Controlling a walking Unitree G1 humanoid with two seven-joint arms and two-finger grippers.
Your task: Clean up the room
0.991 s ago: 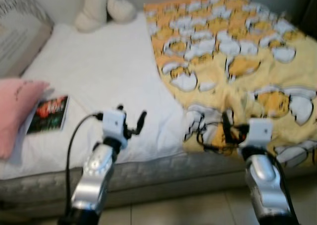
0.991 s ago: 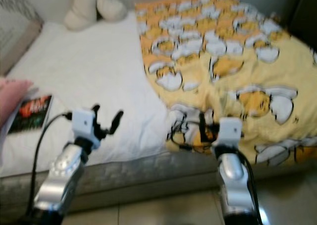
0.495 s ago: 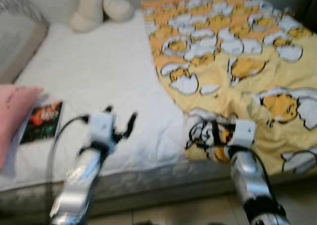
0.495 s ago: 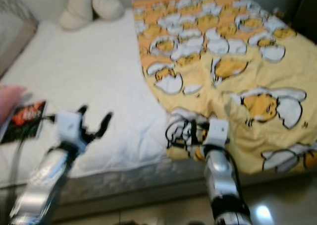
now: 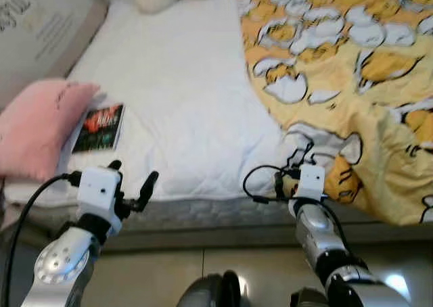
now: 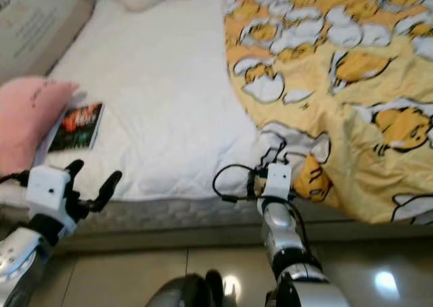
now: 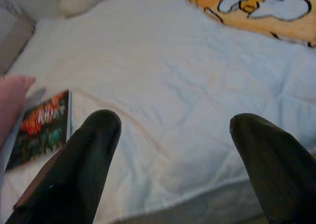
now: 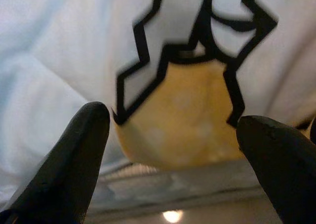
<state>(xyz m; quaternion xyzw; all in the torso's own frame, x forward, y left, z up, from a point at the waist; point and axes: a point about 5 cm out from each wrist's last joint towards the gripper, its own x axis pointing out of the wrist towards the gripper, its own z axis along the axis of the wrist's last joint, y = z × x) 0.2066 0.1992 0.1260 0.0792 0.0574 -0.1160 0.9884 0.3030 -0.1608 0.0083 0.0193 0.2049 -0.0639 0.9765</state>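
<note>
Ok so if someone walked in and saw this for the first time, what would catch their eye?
First, the bright yellow blanket printed with cartoon eggs, covering the bed's right side, its corner draped over the mattress edge, with the right gripper at that corner, fingers open. Next, the pink pillow at the left edge, a dark, glossy book beside it on the white quilted sheet. The left gripper hovers open before the mattress.

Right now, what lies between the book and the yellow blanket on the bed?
Bare white mattress cover alone, as the left eye view shows: nothing rests between the book and the yellow blanket.
</note>
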